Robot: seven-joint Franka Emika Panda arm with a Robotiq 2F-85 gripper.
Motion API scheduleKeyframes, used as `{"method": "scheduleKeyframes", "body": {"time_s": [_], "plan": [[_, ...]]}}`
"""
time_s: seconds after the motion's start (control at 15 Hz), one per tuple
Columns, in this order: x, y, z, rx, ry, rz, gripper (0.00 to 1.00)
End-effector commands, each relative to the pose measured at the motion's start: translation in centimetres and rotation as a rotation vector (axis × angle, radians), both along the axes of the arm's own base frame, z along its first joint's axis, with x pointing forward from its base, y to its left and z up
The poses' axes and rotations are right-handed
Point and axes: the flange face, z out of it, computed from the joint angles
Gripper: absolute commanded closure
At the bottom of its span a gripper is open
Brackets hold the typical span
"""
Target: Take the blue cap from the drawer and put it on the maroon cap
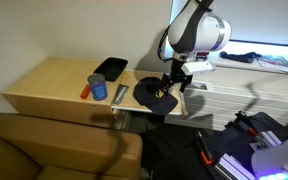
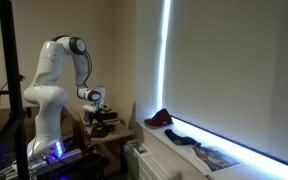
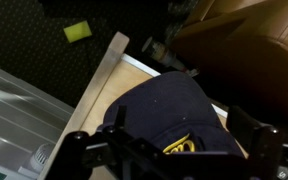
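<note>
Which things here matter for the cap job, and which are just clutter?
Job:
- blue cap
- maroon cap
- drawer
- gripper

Lying about:
- black tray
- blue can
- small orange object beside the can
- yellow-green object

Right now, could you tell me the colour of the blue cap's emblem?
Yellow-gold; the emblem shows best in the wrist view.

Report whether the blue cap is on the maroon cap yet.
Off. The blue cap lies on the drawer beneath the hand; the maroon cap sits apart on the ledge.
</note>
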Motion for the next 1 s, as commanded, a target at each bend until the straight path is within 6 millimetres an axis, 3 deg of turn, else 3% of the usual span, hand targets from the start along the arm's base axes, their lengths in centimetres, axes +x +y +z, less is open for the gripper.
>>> {"method": "scheduleKeyframes", "body": {"time_s": [0.0, 0.4, 0.93], "plan": [[1.7, 1.6, -2.1, -0.027, -0.118, -0.005, 0.00], [3.6, 2.4, -5.3, -0.105, -0.267, -0.015, 0.00], [6.7, 3.3, -6.8, -0.086, -0.327, -0.146, 0.00]]}}
